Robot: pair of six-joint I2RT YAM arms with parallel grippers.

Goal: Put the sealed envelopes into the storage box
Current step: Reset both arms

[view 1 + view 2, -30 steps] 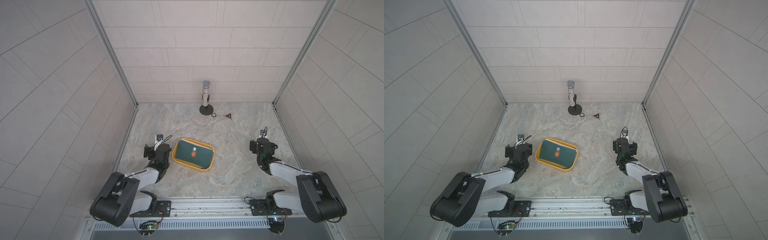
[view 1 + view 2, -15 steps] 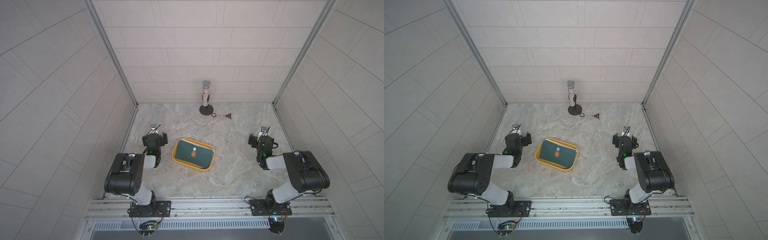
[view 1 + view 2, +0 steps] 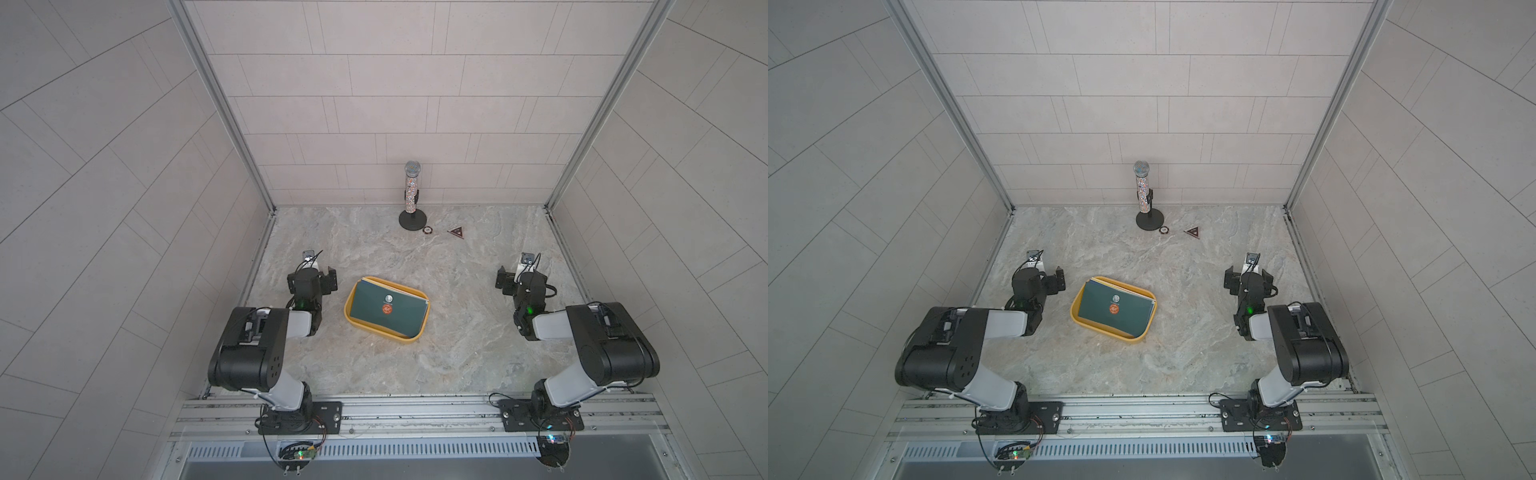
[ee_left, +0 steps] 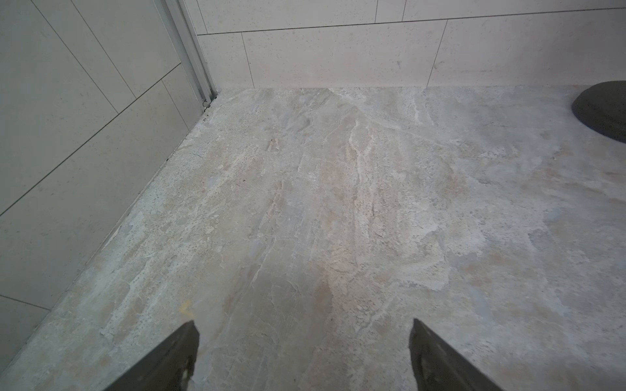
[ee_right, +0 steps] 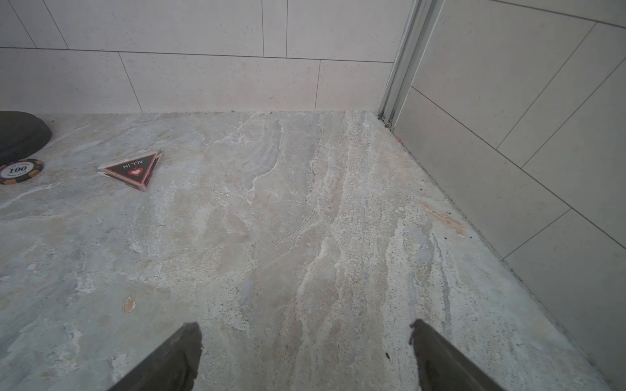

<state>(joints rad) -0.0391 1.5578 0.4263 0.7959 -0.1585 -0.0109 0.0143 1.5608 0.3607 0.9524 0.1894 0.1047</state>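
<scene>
The storage box [image 3: 376, 331] [image 3: 1100, 330], a shallow yellow tray, sits mid-table in both top views. A stack of sealed envelopes lies in it; the top one [image 3: 388, 309] [image 3: 1115, 309] is dark green with a white and a red round seal, and yellow and blue edges peek out at its far side. My left gripper [image 3: 311, 279] [image 3: 1038, 280] [image 4: 304, 338] rests left of the box, open and empty, over bare table. My right gripper [image 3: 521, 282] [image 3: 1250, 281] [image 5: 305, 338] stands well to the box's right, open, with nothing between its fingers.
A glittery microphone on a black round stand [image 3: 411, 195] [image 3: 1144, 195] stands at the back wall. Beside its base [image 5: 20, 135] [image 4: 603, 111] lie a poker chip [image 3: 427, 229] [image 5: 20, 171] and a small dark triangular piece [image 3: 457, 232] [image 5: 133, 169]. Tiled walls close in three sides.
Both arms have folded up from a low stretched pose, elbows rising. Both grippers drew slightly away from the box toward the back. The box and envelopes stayed put.
</scene>
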